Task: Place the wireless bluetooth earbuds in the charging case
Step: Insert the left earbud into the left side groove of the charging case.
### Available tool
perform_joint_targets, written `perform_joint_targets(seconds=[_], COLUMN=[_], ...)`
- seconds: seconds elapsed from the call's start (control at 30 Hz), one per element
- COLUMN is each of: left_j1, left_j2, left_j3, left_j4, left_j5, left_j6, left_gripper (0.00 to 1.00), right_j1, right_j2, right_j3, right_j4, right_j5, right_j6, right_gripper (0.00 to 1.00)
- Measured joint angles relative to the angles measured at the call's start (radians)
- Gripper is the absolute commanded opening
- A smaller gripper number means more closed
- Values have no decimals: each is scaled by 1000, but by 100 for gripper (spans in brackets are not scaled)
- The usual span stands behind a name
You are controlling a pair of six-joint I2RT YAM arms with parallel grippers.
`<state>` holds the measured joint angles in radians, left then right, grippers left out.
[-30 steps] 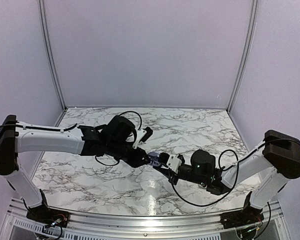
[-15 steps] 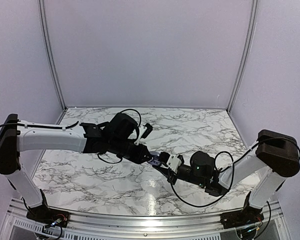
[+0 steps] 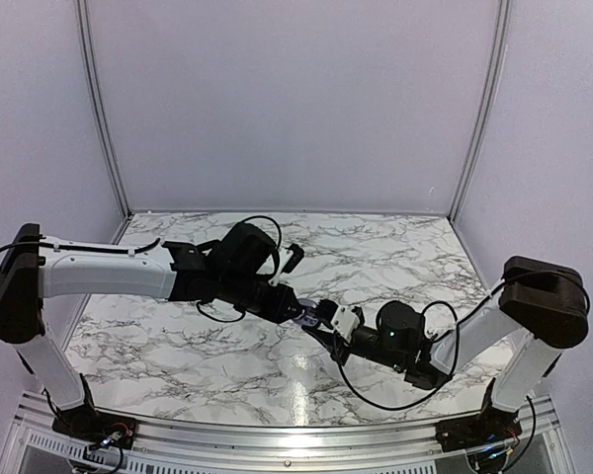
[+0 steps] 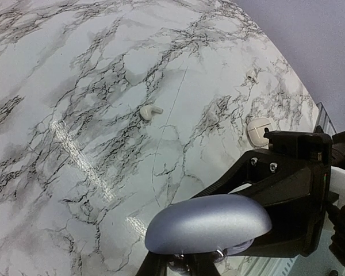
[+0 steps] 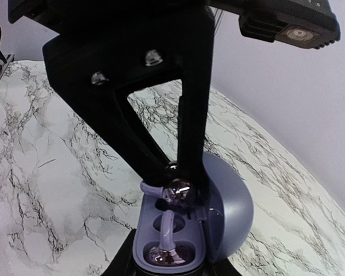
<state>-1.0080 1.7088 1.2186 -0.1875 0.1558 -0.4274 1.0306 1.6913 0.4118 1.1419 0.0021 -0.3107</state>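
Note:
My right gripper (image 5: 169, 269) is shut on the open blue-grey charging case (image 5: 230, 214), holding it above the table; it also shows in the top view (image 3: 307, 318). One shiny purple earbud (image 5: 164, 254) sits in the case's near slot, stem pointing up. My left gripper (image 3: 295, 312) is shut on the second earbud (image 5: 179, 192), which is at the rim of the far slot, touching or just above it. The left fingers (image 5: 192, 103) come down from above. In the left wrist view the case lid (image 4: 210, 223) hides most of the earbud.
Small white pieces lie on the marble table (image 4: 75, 86): a stemmed one (image 4: 147, 111), a rounded one (image 4: 257, 130) and a tiny one (image 4: 250, 75). The right arm's black body (image 4: 293, 190) is close beside the case.
Both arms have shifted slightly, the left gripper to the right and the right arm to the left. The two grippers stay together at the case, each keeping its hold.

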Motion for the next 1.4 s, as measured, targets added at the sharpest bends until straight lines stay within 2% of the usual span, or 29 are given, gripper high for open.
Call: perform_joint_targets(seconds=[0.47,0.8,0.97,1.13,1.27,1.4], left_j1=[0,-6,-6,-10,-11,-15], left_j2=[0,0,0,0,0,0], left_j3=[2,11,13,16,27,32], left_j4=[-3,-7,-12,-22,-35,-38], left_j5=[-9,-8,-10,-24,-36,-42], left_j6=[-7,-14,-14,-15,-14,-14], left_gripper=[15,25,25,20,26,27], right_j1=[0,4,4,4,5,5], right_j2=[13,16,20,20,20,22], right_j3=[-11,-11,-12,-17,-17,-17], right_j4=[46,57,66,73,81,84], right_j5=[18,24,24,22,22,23], right_j6=[29,41,47,48,48,50], right_gripper=[0,0,0,0,0,0])
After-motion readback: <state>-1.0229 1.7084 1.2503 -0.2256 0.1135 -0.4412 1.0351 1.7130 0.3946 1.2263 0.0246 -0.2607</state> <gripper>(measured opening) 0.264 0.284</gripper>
